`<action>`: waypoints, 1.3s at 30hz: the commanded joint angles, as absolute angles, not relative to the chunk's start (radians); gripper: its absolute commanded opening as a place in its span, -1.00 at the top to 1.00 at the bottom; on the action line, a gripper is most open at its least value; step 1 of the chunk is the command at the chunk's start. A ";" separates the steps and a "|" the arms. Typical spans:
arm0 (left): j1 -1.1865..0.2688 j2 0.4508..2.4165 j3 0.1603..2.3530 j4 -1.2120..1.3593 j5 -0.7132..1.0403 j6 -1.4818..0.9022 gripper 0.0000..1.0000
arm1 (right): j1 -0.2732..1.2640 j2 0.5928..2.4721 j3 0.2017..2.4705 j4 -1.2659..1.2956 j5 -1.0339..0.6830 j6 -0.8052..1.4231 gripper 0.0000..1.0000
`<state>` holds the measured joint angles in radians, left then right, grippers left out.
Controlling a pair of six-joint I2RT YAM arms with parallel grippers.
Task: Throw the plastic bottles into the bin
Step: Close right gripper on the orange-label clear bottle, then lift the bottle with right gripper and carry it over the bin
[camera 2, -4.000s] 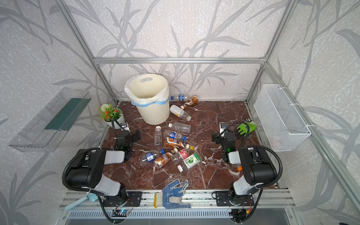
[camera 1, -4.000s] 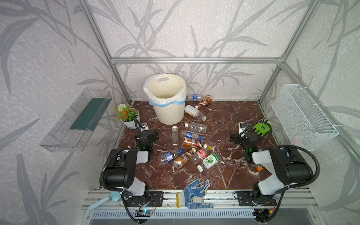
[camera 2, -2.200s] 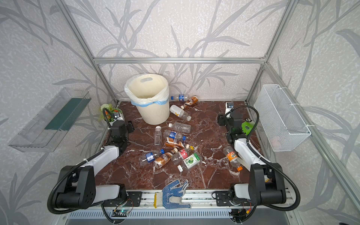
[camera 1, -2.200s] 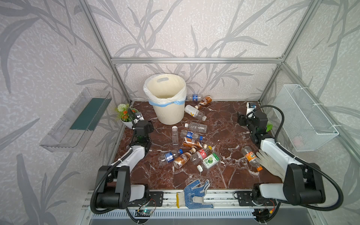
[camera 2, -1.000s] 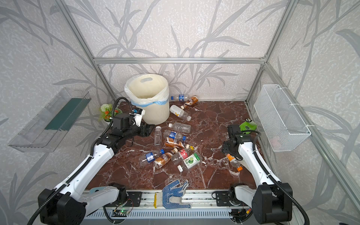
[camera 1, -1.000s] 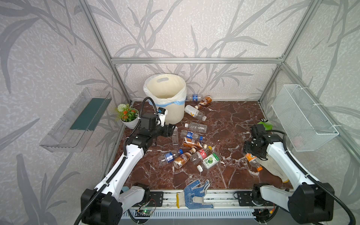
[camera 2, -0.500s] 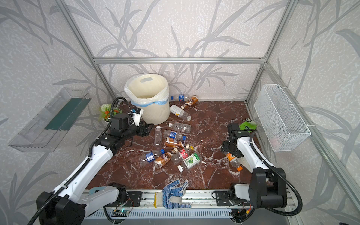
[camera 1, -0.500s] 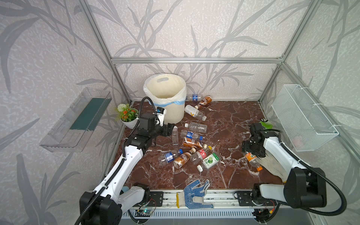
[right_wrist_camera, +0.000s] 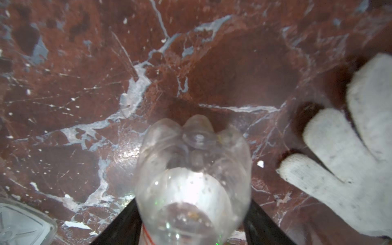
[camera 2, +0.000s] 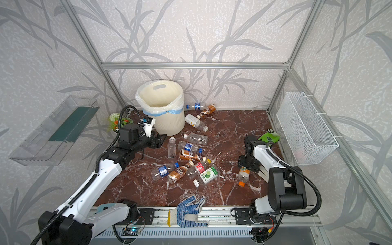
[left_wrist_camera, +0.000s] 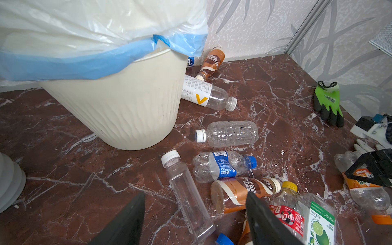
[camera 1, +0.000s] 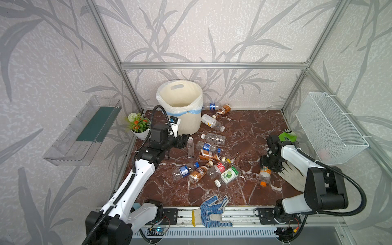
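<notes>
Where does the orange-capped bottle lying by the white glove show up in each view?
In a top view: orange-capped bottle right of centre, cap toward the front.
In a top view: same place.
Left wrist: far off, orange label and cap showing.
Right wrist: close up, clear base end showing.
Shared landmark: the white glove beside it in every view.

Bottles (camera 1: 213, 139) right of bin (camera 1: 186, 125), perhaps touching

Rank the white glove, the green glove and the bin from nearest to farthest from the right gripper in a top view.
1. white glove, just beside the right gripper.
2. green glove, farther back by the right wall.
3. bin, far across, back left.
</notes>
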<state>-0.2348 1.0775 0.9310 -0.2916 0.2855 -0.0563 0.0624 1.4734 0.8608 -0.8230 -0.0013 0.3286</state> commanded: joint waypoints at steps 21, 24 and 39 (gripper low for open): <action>-0.232 1.069 0.871 -0.260 0.092 -0.237 -0.44 | 0.098 1.392 0.878 -0.656 -0.066 0.407 0.09; -0.232 1.043 0.825 -0.257 0.120 -0.299 -0.44 | 0.105 1.351 0.882 -0.554 -0.131 0.407 0.09; -0.233 0.832 0.657 -0.368 0.060 -0.472 -0.44 | 0.206 0.961 0.837 0.005 -0.083 0.285 0.06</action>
